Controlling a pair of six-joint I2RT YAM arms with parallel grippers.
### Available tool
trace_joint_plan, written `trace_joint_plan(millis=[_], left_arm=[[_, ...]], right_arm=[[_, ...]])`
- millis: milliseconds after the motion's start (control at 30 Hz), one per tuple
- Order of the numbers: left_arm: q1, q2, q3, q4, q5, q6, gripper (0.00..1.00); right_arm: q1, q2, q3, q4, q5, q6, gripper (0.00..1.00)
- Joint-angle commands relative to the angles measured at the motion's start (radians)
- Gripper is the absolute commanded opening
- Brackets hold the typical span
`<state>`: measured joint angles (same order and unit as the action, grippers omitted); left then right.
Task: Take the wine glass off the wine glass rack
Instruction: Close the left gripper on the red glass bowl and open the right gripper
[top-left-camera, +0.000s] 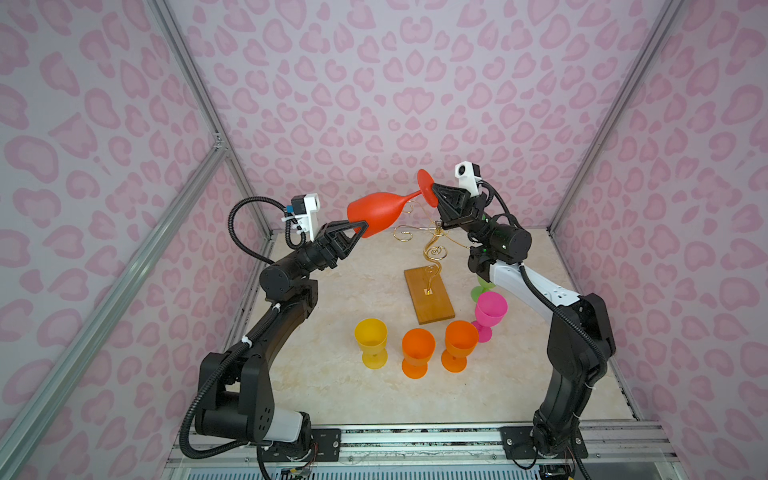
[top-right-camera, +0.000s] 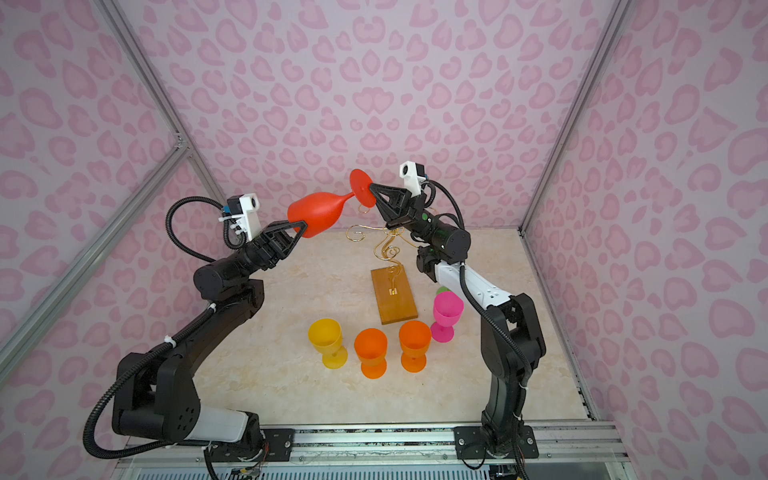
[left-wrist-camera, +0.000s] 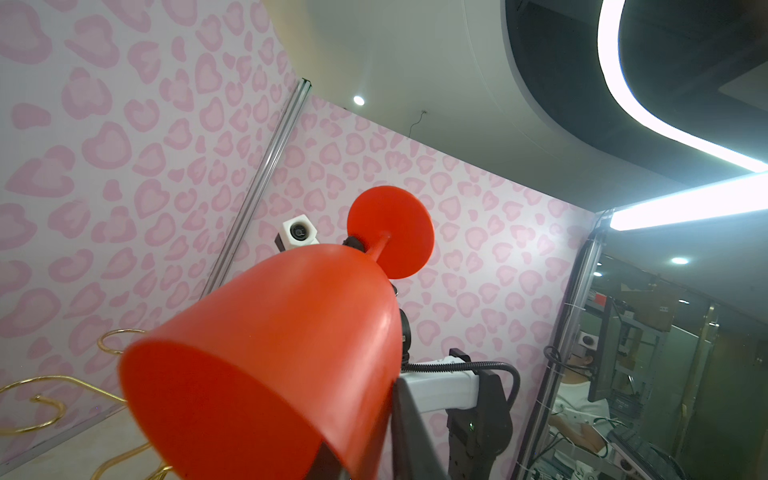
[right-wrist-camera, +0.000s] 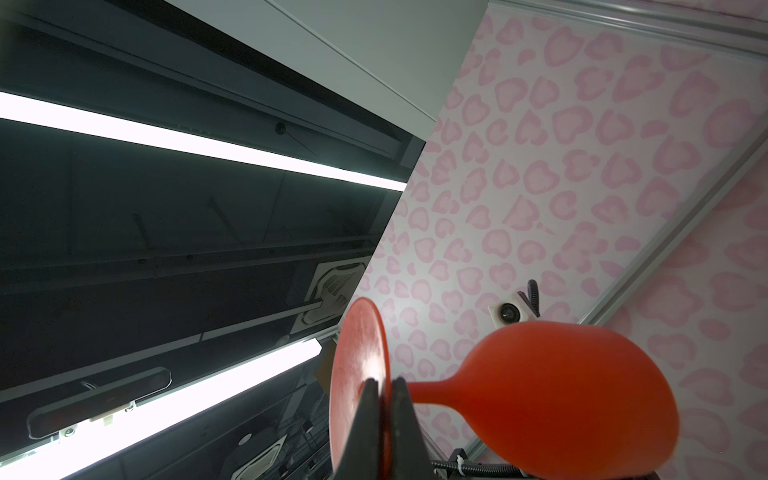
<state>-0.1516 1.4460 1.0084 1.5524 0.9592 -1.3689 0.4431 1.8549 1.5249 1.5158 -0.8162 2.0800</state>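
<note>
In both top views the glass hangs tilted above the rack, left fingers closed on its rim, right fingers pinching its foot. Left wrist view: that thin rim bite could slip. Right wrist view: the edge pinch could twist loose, dropping it.

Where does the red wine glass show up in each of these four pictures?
In a top view: the red wine glass lies sideways, upper centre, near the wine glass rack's top.
In a top view: same pose, slightly left of centre.
Left wrist view: bowl fills the lower middle.
Right wrist view: lower right, foot at bottom centre.
Shared landmark: the pink patterned wall.
</note>
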Motion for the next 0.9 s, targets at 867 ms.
trace_joint_plan(millis=[867], left_arm=[[0.001,-0.323,0.047,-0.505,-0.004,0.325,0.05]], right_arm=[[-0.202,-0.224,-0.030,-0.513,-0.160,-0.513,0.32]])
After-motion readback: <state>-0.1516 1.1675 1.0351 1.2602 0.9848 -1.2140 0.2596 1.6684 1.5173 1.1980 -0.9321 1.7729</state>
